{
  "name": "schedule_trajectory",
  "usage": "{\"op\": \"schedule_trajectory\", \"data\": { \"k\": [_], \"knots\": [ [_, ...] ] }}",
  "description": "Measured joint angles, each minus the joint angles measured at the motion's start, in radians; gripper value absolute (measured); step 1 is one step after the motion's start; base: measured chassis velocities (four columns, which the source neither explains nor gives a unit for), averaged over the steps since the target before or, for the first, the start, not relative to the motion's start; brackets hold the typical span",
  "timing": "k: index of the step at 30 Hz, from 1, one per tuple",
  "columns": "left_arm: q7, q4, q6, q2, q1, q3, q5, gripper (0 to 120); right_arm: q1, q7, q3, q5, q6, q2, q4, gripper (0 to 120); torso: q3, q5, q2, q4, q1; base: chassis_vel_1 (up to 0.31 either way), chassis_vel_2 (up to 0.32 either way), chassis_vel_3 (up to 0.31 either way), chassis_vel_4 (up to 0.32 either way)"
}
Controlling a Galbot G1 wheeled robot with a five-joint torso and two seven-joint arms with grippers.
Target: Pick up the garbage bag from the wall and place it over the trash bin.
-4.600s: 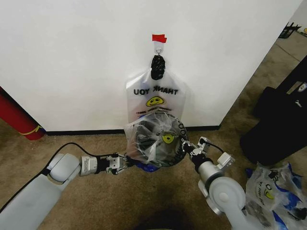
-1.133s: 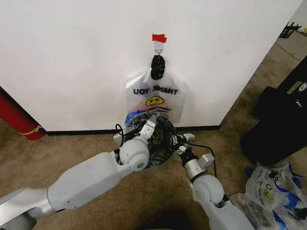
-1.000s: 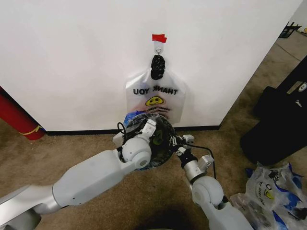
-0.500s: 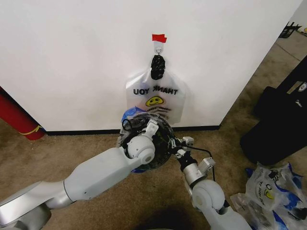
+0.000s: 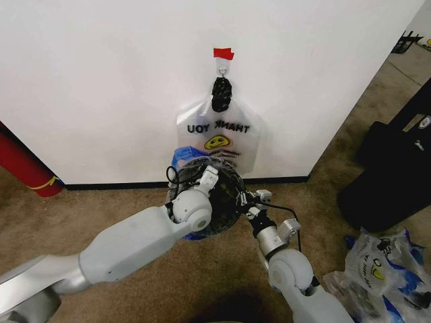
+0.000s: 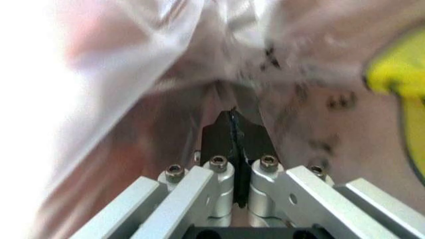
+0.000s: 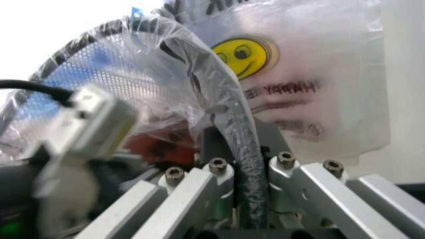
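Observation:
The trash bin, black wire mesh, stands on the carpet against the wall. The garbage bag, thin clear plastic with blue tips, is draped over its rim. My left arm reaches across the bin's top. In the left wrist view the left gripper is shut, with bag film bunched at its pads. My right gripper is at the bin's near right rim. There it is shut on the bag-wrapped rim.
A second bag with mirrored lettering hangs from the hook under red tape, just behind the bin. A large black case and a bundle of clear bags lie right. A red cylinder leans left.
My left arm has swung from the bin's left side across its top toward the wall side, drawing the bag over the bin. The right gripper has stayed at the rim.

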Motion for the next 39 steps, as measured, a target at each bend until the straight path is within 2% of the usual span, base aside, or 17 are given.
{"op": "schedule_trajectory", "data": {
  "k": [8,14,18,26,33,39],
  "knots": [
    [0.019,-0.059,0.0,0.073,0.043,0.009,-0.019,0,0.013,-0.063,0.012,-0.128,0.087,0.012,-0.061,0,0.0,0.0,0.0,0.0,0.0,0.0,0.0,0.0,0.0],
    [0.032,-0.065,0.0,0.082,0.059,0.028,-0.055,0,0.008,-0.089,0.023,-0.173,0.121,0.011,-0.066,0,0.0,0.0,0.0,-0.0001,0.0,0.0,0.0,0.0,0.0],
    [0.04,-0.03,0.0,0.072,0.031,0.067,-0.081,0,-0.004,-0.123,0.031,-0.221,0.146,0.009,-0.062,0,0.0,0.0003,0.0,-0.0002,0.0,0.0,0.0,0.0,0.0],
    [0.054,0.036,0.0,0.04,-0.004,0.088,-0.069,0,-0.021,-0.134,0.029,-0.217,0.155,0.005,-0.037,0,0.0,0.0001,0.0,-0.0002,0.0,0.0,0.0,0.0,0.0],
    [0.102,0.119,0.0,0.008,-0.038,0.079,0.003,0,-0.036,-0.132,0.006,-0.152,0.13,-0.002,0.005,0,0.0,0.0,0.0,-0.0002,0.0,0.0,0.0,0.0,0.0],
    [0.136,0.155,0.0,-0.01,-0.04,0.045,0.057,0,-0.037,-0.122,-0.01,-0.108,0.109,-0.005,0.019,0,0.0,0.0001,0.0,-0.0001,0.0,0.0,0.0,0.0,0.0]
  ]
}}
